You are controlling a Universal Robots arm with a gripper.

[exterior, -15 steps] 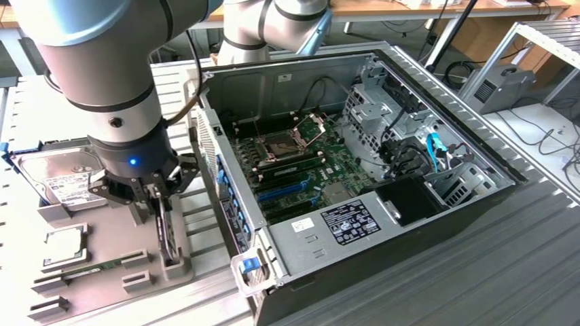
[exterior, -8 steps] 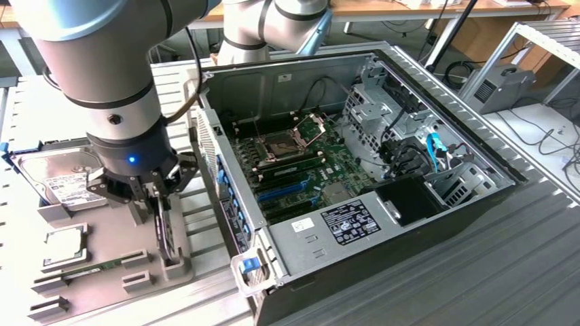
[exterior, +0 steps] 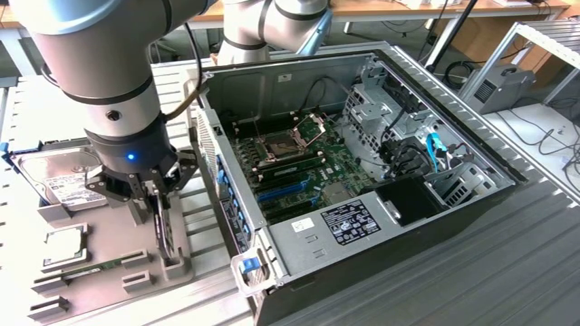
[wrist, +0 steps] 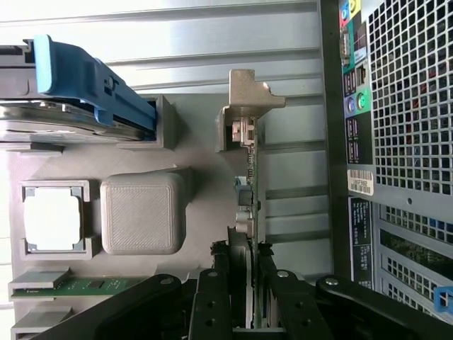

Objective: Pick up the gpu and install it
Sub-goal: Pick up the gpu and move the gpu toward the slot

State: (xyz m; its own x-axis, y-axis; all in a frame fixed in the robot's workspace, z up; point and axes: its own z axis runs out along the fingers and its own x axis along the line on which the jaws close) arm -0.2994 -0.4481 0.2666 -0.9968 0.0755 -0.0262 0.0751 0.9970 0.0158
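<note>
Resting at the exterior view's left, a silver boxy hard drive (exterior: 65, 178) sits in a matt grey moulded plastic tray (exterior: 109, 227). Beside it, black fingers (wrist: 211, 301) clamp the thin green circuit-board gpu (wrist: 249, 177), upright in its tray slot. Rightward lies an open black metal computer case (exterior: 390, 272).
</note>
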